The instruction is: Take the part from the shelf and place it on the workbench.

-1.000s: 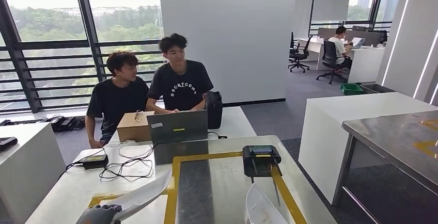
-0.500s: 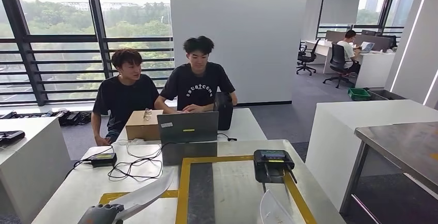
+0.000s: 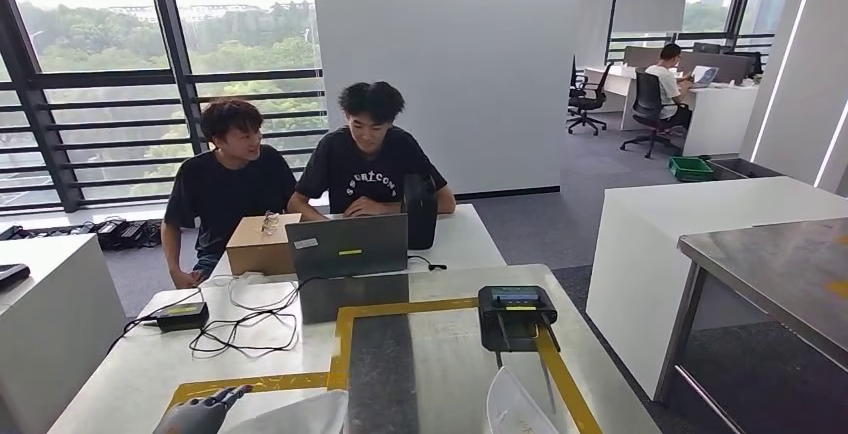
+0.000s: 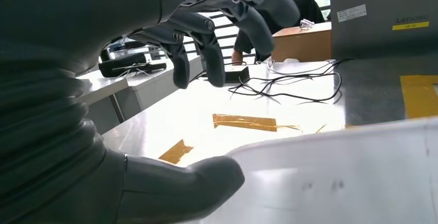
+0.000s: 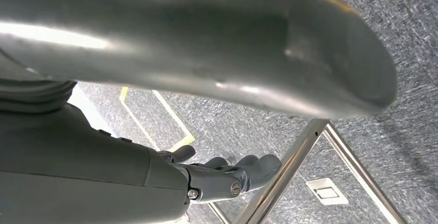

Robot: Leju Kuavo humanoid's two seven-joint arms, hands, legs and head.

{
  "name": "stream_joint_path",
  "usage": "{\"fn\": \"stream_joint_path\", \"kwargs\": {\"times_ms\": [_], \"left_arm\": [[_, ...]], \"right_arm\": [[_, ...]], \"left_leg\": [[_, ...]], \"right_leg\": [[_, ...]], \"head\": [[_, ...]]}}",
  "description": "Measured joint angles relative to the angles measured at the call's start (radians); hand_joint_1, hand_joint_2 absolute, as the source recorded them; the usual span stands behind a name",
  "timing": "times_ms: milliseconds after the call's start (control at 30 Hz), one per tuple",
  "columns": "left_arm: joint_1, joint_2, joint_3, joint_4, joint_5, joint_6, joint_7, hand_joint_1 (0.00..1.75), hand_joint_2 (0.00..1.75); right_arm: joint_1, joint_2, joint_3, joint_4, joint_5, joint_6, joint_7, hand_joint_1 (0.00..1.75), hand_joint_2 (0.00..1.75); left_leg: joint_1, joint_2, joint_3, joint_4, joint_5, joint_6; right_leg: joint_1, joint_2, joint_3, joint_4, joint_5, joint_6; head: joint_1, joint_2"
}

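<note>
Far left of the head view: a side table w/ dark gear on it. Next, the left hand at the bottom edge of the main table, fingers spread apart & lifted off the white part. In the left wrist view the thumb lies under or against the part's rim, fingers hang above it w/ nothing between them – reads as let go, not clamped.

Change vs 1 s ago: then the part stood tilted up in the left hand's grip, tip near the yellow tape; now it's low & flat at the table edge, hand opened. The whole scene also shifted a bit btw frames, so the camera moved too. Judgement: place step prob. done or nearly so for this part; next would be to pull the hand clear w/o dragging it.

Middle: cables, laptop, cardboard box, two people sitting behind. A second white piece lies just inside the right edge of the taped frame, below a black device.

Right: right hand hangs over carpet by a metal leg, fingers curled in, holding nothing visible.
</note>
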Motion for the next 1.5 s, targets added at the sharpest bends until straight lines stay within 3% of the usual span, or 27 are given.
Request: {"fn": "stream_joint_path", "kwargs": {"times_ms": [300,433,700,833,867,933,1000,1033,1133,1167,1233,1267,1333,1400,1467,1500], "left_arm": [[-0.001,0.0,0.0,0.0,0.001,-0.007,0.001,0.0,1.75],[-0.001,0.0,0.0,0.0,0.001,-0.01,0.0,0.0,0.0],[0.0,0.0,0.0,0.0,0.023,-0.004,-0.006,0.0,0.0],[0.0,-0.001,0.0,-0.002,0.049,0.005,-0.008,0.0,0.0],[0.0,-0.001,0.0,-0.003,0.055,0.003,-0.011,0.0,0.0],[0.0,-0.002,0.0,-0.001,0.064,-0.002,-0.016,0.0,0.0],[0.007,-0.002,0.0,0.002,0.069,-0.005,-0.019,0.0,0.0],[0.01,-0.002,0.0,0.004,0.07,-0.005,-0.02,0.0,0.0],[0.012,-0.002,0.0,0.006,0.072,-0.006,-0.021,0.0,0.0],[0.011,-0.001,0.0,0.006,0.072,-0.006,-0.021,0.0,0.0],[0.011,0.0,0.0,0.006,0.074,-0.006,-0.022,0.0,0.0],[0.012,0.001,0.0,0.006,0.074,-0.005,-0.022,0.0,0.0],[0.013,0.004,0.0,0.006,0.075,-0.005,-0.022,0.0,0.0],[0.013,0.007,0.0,0.007,0.075,-0.005,-0.022,0.0,0.0],[0.014,0.01,0.0,0.008,0.076,-0.005,-0.022,0.0,0.0],[0.016,0.011,0.0,0.008,0.076,-0.006,-0.022,0.0,0.0]], "right_arm": [[0.0,0.0,0.0,0.0,0.0,0.0,0.0,0.0,0.0],[0.0,0.0,0.0,0.0,0.0,0.0,0.002,0.0,0.0],[0.0,0.0,0.0,0.0,0.0,-0.002,0.002,0.0,0.0],[0.0,0.002,0.0,0.0,0.002,-0.004,0.001,0.0,0.0],[-0.001,0.001,0.0,0.0,0.003,-0.004,0.001,0.0,0.0],[-0.001,0.0,0.0,0.0,0.005,-0.004,0.003,0.0,0.0],[0.002,-0.001,0.0,0.0,0.006,-0.004,0.004,0.0,0.0],[0.004,-0.002,0.0,0.0,0.006,-0.004,0.004,0.0,0.0],[0.004,-0.002,0.0,0.0,0.008,-0.004,0.004,0.0,0.0],[0.003,0.0,0.0,0.0,0.008,-0.004,0.004,0.0,0.0],[0.003,0.001,0.0,0.0,0.009,-0.003,0.005,0.0,0.0],[0.003,0.0,0.0,0.0,0.01,-0.003,0.005,0.0,0.0],[0.003,0.0,0.0,0.0,0.011,-0.002,0.005,0.0,0.0],[0.002,0.0,0.0,0.0,0.012,-0.001,0.005,0.0,0.0],[0.001,0.0,0.0,0.0,0.013,-0.001,0.006,0.0,0.0],[0.001,0.0,0.0,0.0,0.013,0.0,0.007,0.0,0.0]], "left_leg": [[-0.001,0.0,0.0,0.002,0.0,-0.002],[-0.001,0.0,0.0,0.002,0.0,-0.002],[-0.001,0.0,0.0,0.003,-0.001,-0.001],[0.002,0.003,0.023,-0.036,0.017,0.023],[0.007,0.005,0.036,-0.055,0.028,0.028],[0.015,0.008,0.044,-0.069,0.037,0.03],[0.019,0.009,0.041,-0.065,0.035,0.026],[0.023,0.009,0.038,-0.06,0.032,0.02],[0.044,0.008,0.019,-0.016,0.01,-0.014],[0.047,0.006,0.009,0.004,0.001,-0.027],[0.045,0.003,-0.006,0.026,-0.007,-0.043],[0.046,0.001,-0.009,0.029,-0.007,-0.047],[0.049,0.002,-0.015,0.037,-0.016,-0.052],[0.048,0.005,-0.045,0.108,-0.072,-0.051],[0.041,0.005,-0.096,0.239,-0.149,-0.045],[0.037,0.005,-0.113,0.29,-0.172,-0.04]], "right_leg": [[-0.001,0.0,0.003,-0.002,0.002,0.001],[-0.001,0.0,0.005,-0.005,0.003,0.003],[-0.002,0.0,0.006,-0.007,0.004,0.004],[-0.005,-0.002,0.019,-0.023,0.008,0.021],[-0.002,-0.002,0.012,-0.002,-0.006,0.023],[-0.004,-0.002,-0.037,0.102,-0.059,0.029],[-0.014,-0.002,-0.091,0.204,-0.094,0.04],[-0.019,-0.002,-0.097,0.212,-0.086,0.047],[-0.037,-0.002,-0.027,0.068,-0.013,0.076],[-0.039,0.002,-0.01,0.034,-0.003,0.074],[-0.035,0.011,-0.013,0.036,-0.01,0.051],[-0.035,0.011,-0.018,0.04,-0.01,0.034],[-0.033,0.01,-0.024,0.044,-0.007,0.016],[-0.03,0.009,-0.032,0.042,0.001,0.001],[-0.024,0.007,-0.044,0.04,0.012,-0.009],[-0.02,0.007,-0.051,0.039,0.018,-0.012]], "head": [[0.0,0.0],[0.001,0.0],[0.001,0.0],[0.001,0.0],[0.002,0.0],[0.005,0.0],[0.006,0.0],[0.006,0.0],[0.007,0.0],[0.008,0.0],[0.006,0.0],[0.005,0.0],[0.001,0.0],[-0.003,0.0],[-0.005,0.0],[-0.005,0.0]]}}
